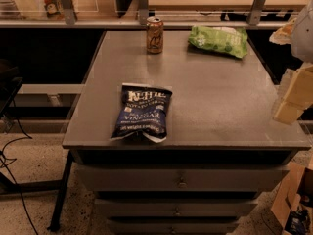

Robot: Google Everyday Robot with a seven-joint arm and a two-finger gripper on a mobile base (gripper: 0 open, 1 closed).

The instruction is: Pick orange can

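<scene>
The orange can point(155, 35) stands upright on the grey table point(215, 106), at the upper centre of the frame and close to the table's far edge, its silver top rim up and its pale curly logo facing the camera. To its right, in the upper right part of the tabletop, a green chip bag point(218, 41) lies flat, near the can but apart from it. A dark blue chip bag point(142, 112) with white lettering lies left of centre, close to the table's near edge and well apart from the can. The gripper point(292, 102) shows at the right edge of the frame as pale, blocky shapes, level with the middle of the picture and over the right border of the table, well apart from the can and touching none of the three things. Whether it is released or clenched I cannot tell from this view, and nothing can be seen held in it. Under the tabletop, at the bottom centre, sit stacked drawers point(181, 180) with small knobs. Dark cables point(11, 153) trail over the speckled floor at the lower left, and a brown cardboard box point(288, 202) stands in the lower right corner.
</scene>
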